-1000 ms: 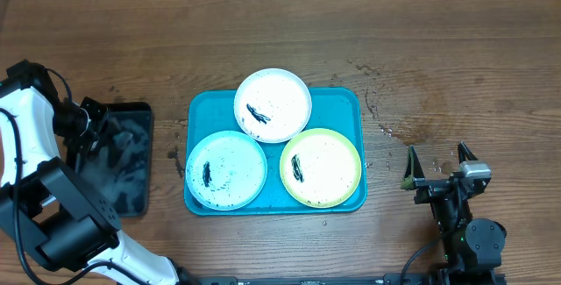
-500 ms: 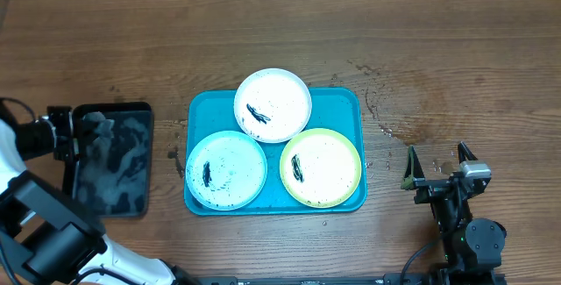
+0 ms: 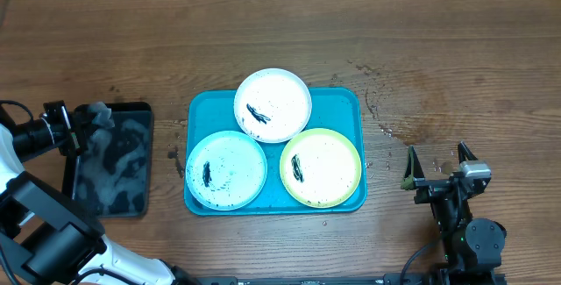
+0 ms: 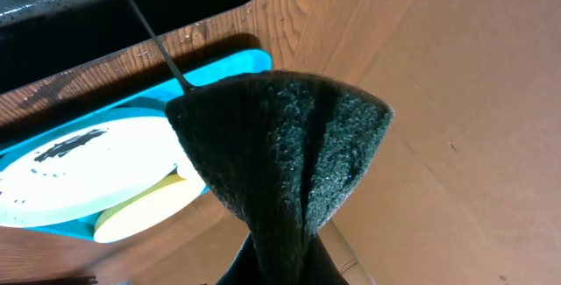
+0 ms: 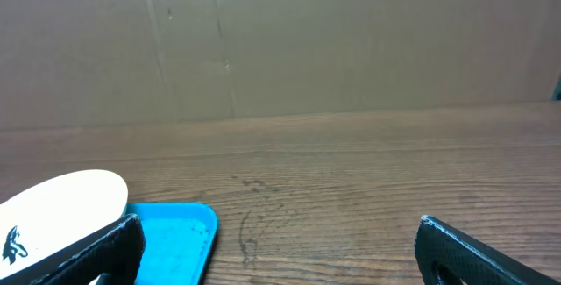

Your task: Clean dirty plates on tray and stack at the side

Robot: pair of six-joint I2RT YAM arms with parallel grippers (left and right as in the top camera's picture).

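Container one: the large turquoise rectangular plastic tray [image 3: 344, 101] lies at the middle of the table. It holds three small round plastic plates, each marked with a black smear and dark specks. The white plate [image 3: 273, 105] sits at the far edge and overhangs the rim. The light blue plate [image 3: 226, 169] occupies the near left, and the yellow-green rimmed plate [image 3: 321, 167] the near right. All three lie close together, none stacked.

Container two: a smaller black rectangular tray [image 3: 118, 171] lies left of the turquoise one, apart from it. Its floor is wet, with pale cloudy patches.

The left gripper [image 3: 83, 123] is clamped on a dark grey coarse scouring cloth [image 4: 280, 162], held over the far left corner of the black tray.

The right gripper [image 3: 436, 162] rests right of the turquoise tray, its jaws spread wide and holding nothing.

Surface: brown wooden table [image 3: 438, 48], with stains and droplets [image 3: 386, 123] right of the turquoise tray. A brown cardboard wall [image 5: 351, 39] stands behind.
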